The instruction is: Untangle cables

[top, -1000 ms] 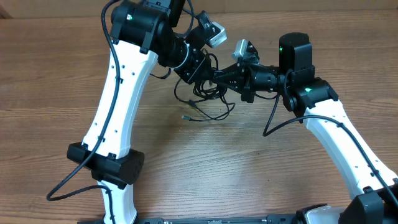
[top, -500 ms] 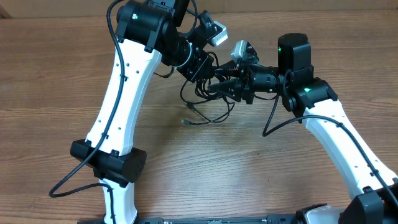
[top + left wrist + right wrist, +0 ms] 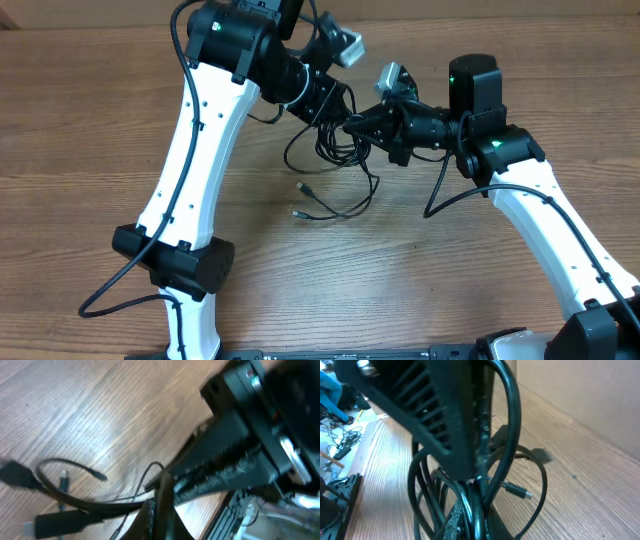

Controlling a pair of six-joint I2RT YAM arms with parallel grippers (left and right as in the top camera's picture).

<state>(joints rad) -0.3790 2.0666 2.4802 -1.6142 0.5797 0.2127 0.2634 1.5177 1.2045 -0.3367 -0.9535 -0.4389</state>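
Left gripper point(image 3: 333, 108): jaws together, clamped on strands of the cables point(image 3: 340, 152) above the far centre of the table point(image 3: 450, 290). Right gripper point(image 3: 354, 125): jaws likewise closed on the same bunch, its tip just beside the left one. The right wrist view shows several black cords gathered at the fingers and looping up around the opposing gripper. Below the two tips the tangle hangs in loose loops clear of the wood. Two plug ends point(image 3: 299, 188) dangle free in the air at the near left of the bunch.

Step in hand, by judgement: parting the knot with both arms holding it raised. The next move calls for drawing the grippers apart, left and right, slowly enough that no loop snags on a finger or a wrist camera.

Containers: none in view, so there are no contents to report.
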